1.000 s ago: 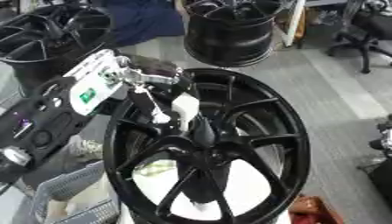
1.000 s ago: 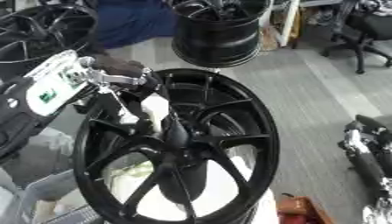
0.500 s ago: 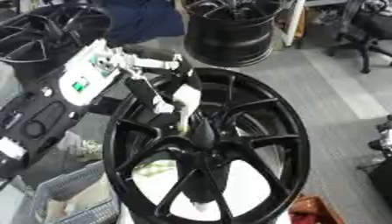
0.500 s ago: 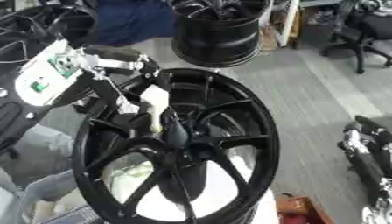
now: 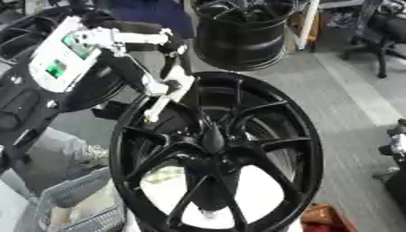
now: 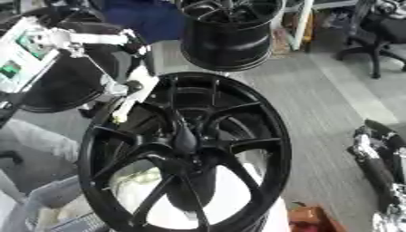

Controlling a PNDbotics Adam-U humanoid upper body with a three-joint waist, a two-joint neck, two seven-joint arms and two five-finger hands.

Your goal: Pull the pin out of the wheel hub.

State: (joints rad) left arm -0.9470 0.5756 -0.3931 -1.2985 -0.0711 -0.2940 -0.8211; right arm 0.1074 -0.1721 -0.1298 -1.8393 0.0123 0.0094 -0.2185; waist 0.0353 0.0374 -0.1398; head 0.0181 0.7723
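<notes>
The left hand (image 5: pixel 162 68) is seen raised above the upper left rim of the wheel (image 5: pixel 218 154), its fingers curled round the upper end of a pale pin (image 5: pixel 162 100). The pin is held slanted, its lower tip hanging down to the left over the rim and spokes, apart from the hub (image 5: pixel 212 138) at the wheel's centre. Whether the tip touches the rim cannot be told. The hand is carried on a wrist with a white casing (image 5: pixel 60 54) bearing a green mark, which enters from the upper left.

The right hand (image 6: pixel 377 158) is shown at the right edge of the right eye view, low and well apart from the wheel; whether its fingers are curled or straight cannot be told.

The wheel is black, with paired spokes running from the hub to the rim, and is seen face up and tilted. Pale surface is visible through the gaps between its lower spokes. A second black wheel (image 5: pixel 238 34) is stood behind it at the top of the view, on grey floor (image 5: pixel 349 104). An office chair (image 5: pixel 384 36) is seen at the upper right, and a grey basket (image 5: pixel 75 206) at the lower left corner.
</notes>
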